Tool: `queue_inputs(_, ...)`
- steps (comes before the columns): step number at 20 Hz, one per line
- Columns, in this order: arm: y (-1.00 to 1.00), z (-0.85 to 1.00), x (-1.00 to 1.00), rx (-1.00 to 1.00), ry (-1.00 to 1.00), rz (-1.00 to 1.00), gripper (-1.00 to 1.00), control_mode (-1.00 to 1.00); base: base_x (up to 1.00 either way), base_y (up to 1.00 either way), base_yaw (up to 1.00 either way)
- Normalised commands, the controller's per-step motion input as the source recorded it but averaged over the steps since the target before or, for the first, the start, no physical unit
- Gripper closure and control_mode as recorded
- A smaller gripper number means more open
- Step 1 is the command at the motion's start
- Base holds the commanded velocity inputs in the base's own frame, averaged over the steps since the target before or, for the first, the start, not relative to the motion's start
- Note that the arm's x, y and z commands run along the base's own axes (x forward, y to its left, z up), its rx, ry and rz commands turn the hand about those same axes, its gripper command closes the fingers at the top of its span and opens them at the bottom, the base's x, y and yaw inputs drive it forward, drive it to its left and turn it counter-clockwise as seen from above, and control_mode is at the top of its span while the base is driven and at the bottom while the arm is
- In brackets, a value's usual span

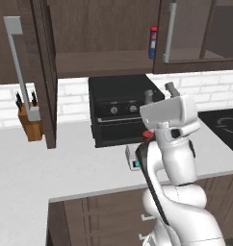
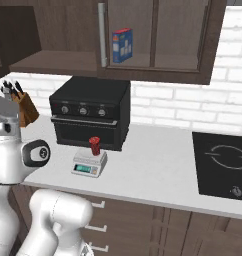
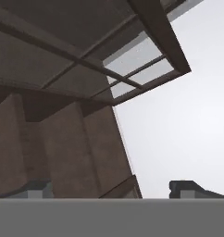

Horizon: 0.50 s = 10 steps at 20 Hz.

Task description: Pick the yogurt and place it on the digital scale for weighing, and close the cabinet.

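Yogurt (image 2: 94, 145) upright on digital scale (image 2: 89, 164); cabinet (image 1: 41, 72) door open; tool (image 1: 161, 92) wide open, empty.

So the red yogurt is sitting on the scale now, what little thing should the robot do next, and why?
Probably swing the open gripper toward the cabinet door that stands open at the left, to push it shut. The yogurt already sits on the digital scale, the jaws are empty, and the hand view looks up at the cabinet's underside, so closing seems to be what's left.

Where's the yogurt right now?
In the right base view, the yogurt stands on the digital scale, on the counter before the black oven.
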Motion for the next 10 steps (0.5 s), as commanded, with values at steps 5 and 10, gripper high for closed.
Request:
queue_inputs(5,0.41,-0.56,0.18,0.01,-0.04,0.0,-1.0,-1.0,0.0,0.0,0.0)
queue_inputs(10,0.48,-0.58,0.1,0.0,-0.05,0.0,-1.0,-1.0,0.0,0.0,0.0)
